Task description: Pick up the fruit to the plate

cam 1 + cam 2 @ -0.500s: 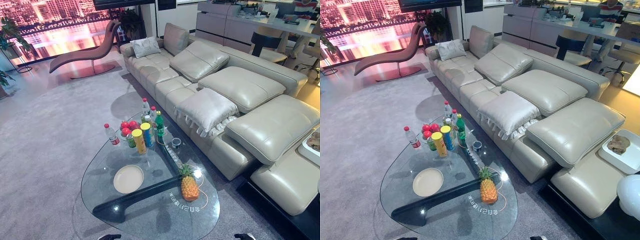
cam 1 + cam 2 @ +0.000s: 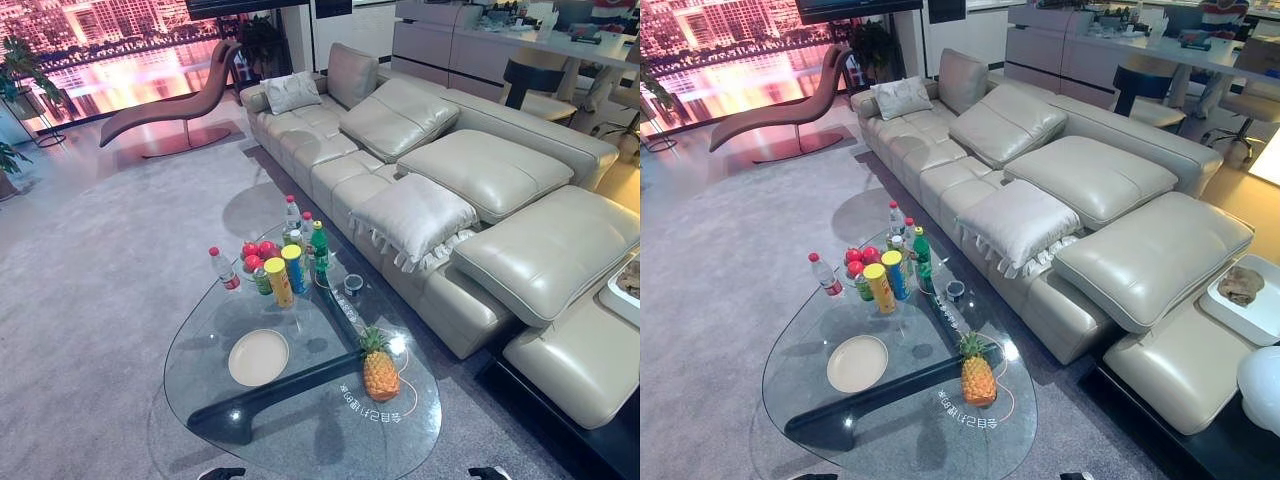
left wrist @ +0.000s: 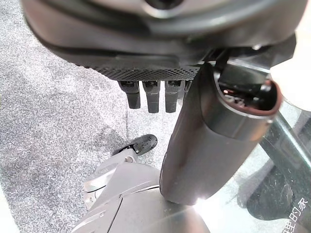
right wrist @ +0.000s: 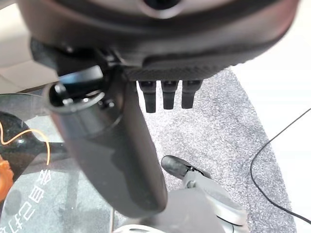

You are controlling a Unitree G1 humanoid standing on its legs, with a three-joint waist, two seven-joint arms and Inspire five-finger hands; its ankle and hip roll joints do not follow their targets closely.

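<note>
Our left hand (image 3: 194, 145) is hanging low beside the near edge of the glass table (image 2: 200, 340) with straight, relaxed fingers and nothing in it, and our right hand (image 4: 116, 160) is hanging the same way at the other side. The pineapple (image 2: 379, 372) is lying on its side on the glass ahead of the right hand, and the cream plate (image 2: 258, 357) is lying ahead of the left hand, well apart from the fruit. Farther from both hands, red apples (image 2: 256, 254) are sitting beside bottles (image 2: 318, 248) and tall cans (image 2: 279, 283). We are judging the pineapple as rather heavy, stiff and rough, so the body is the better place to hold, not the leafy crown. White writing is showing on the glass near the pineapple, but we are not able to read it.
</note>
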